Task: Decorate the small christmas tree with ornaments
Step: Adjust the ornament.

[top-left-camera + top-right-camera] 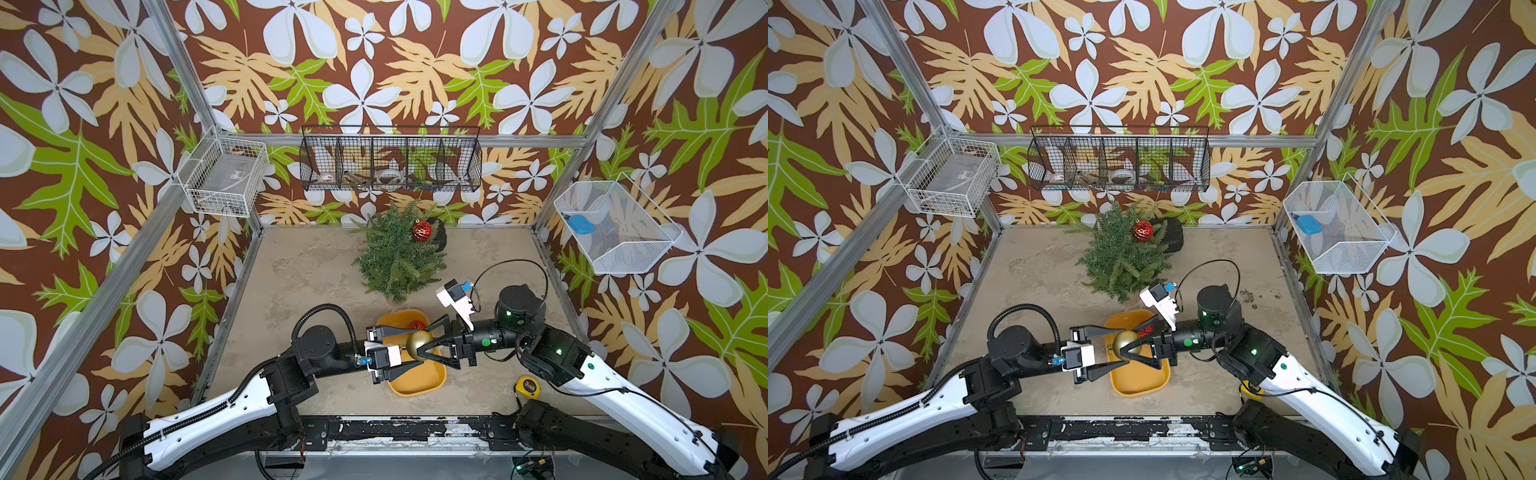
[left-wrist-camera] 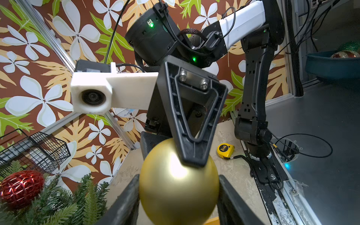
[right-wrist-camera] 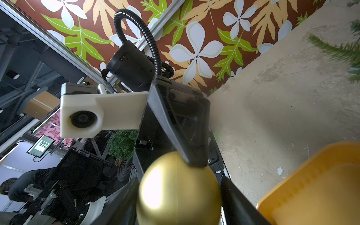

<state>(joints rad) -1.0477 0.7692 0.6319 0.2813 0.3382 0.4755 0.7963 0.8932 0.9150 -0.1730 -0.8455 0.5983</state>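
Note:
A smooth gold ornament point(image 1: 417, 341) point(image 1: 1126, 341) hangs above the yellow tray point(image 1: 419, 384), held from both sides. My left gripper point(image 1: 417, 345) comes from the left, and its jaws press both sides of the gold ball point(image 2: 178, 192). From the right, my right gripper point(image 1: 420, 343) has its jaws against the same ball point(image 3: 178, 191). The small christmas tree point(image 1: 397, 257) point(image 1: 1125, 257) stands behind the tray. A glittery red ornament point(image 1: 422, 231) point(image 2: 21, 188) hangs near its top. Another red ornament point(image 1: 417, 325) lies in the tray, partly hidden by the fingers.
A yellow tape measure point(image 1: 525, 384) point(image 2: 225, 150) lies on the table beside the right arm's base. A black case point(image 1: 438, 232) sits behind the tree. Wire baskets hang on the back wall point(image 1: 390, 160), the left wall point(image 1: 222, 178) and the right wall point(image 1: 615, 232).

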